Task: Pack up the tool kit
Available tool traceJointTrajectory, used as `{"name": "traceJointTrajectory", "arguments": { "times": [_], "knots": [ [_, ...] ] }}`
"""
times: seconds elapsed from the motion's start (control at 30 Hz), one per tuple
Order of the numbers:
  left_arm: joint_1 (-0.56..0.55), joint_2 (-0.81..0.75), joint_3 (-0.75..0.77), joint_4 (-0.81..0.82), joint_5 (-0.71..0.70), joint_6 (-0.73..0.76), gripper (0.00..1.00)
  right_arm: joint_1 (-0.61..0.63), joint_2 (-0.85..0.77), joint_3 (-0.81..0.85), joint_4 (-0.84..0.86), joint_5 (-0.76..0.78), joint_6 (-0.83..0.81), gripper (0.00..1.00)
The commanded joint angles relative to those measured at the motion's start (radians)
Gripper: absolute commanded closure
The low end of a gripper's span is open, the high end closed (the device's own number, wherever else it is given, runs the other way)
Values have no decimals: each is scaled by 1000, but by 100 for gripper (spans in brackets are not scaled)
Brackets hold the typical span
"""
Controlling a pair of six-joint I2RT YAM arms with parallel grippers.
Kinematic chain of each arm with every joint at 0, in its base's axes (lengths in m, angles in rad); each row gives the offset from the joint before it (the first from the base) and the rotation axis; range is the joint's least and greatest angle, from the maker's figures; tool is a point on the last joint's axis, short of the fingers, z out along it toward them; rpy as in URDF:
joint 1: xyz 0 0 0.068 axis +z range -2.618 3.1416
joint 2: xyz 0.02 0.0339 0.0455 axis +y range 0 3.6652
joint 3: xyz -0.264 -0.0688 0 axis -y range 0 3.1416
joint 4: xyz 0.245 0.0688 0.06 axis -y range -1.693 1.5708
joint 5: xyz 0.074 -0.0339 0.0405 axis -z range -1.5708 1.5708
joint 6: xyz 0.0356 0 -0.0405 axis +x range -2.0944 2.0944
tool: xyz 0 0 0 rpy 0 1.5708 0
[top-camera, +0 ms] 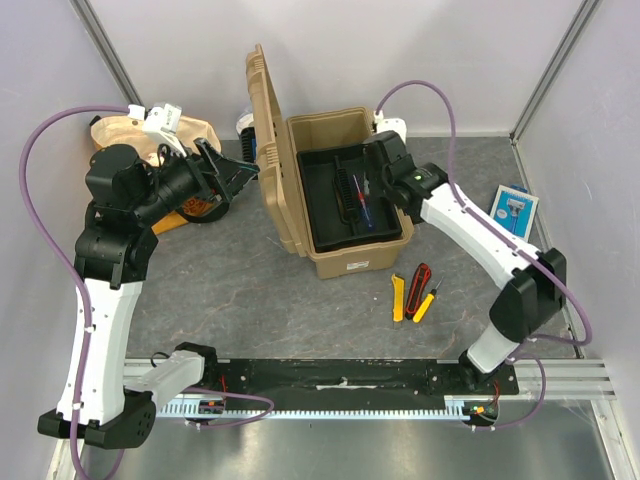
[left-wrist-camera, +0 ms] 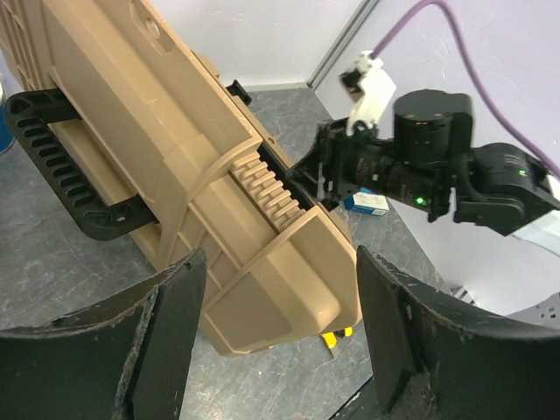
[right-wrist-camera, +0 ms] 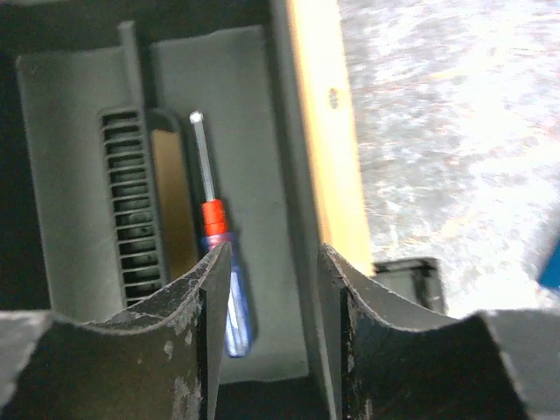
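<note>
Toolbox: tan ribbed plastic toolbox stood open on the worktop.
Screwdriver: red-collared, blue-handled screwdriver lay in its black tray; probably light, rigid and slick, best gripped at the handle.
Right end effector: above it, jaws partly apart, empty.
Left end effector: wide open, empty, beside the lid.

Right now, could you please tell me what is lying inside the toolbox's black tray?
A blue-handled screwdriver lies in the black tray, beside its slotted grip. The right arm hides the tray's far right corner.
</note>
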Motion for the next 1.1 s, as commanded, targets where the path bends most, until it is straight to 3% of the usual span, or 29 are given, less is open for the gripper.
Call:
{"name": "traceJointTrajectory", "arguments": {
  "times": [0.0, 0.07, 0.17, 0.43, 0.77, 1.07],
  "knots": [
    [-1, -4, 18, 12, -6, 5, 25, -12, -131, 6, -76, 234, 112, 48],
    [-1, -2, 18, 12, -6, 6, 25, -47, -174, -20, -145, 297, 224, 47],
    [-1, 5, 18, 12, -7, 6, 25, -179, -255, -100, -223, 231, 342, 46],
    [-1, 24, 18, 13, 3, 3, 25, -382, -409, -351, -292, 111, 433, 45],
    [-1, 24, 11, 13, -5, 5, 25, -419, -438, -698, -245, -147, 556, 44],
    [-1, 24, 11, 13, -10, 11, 25, -420, -415, -822, -140, -261, 577, 50]
  ]
}}
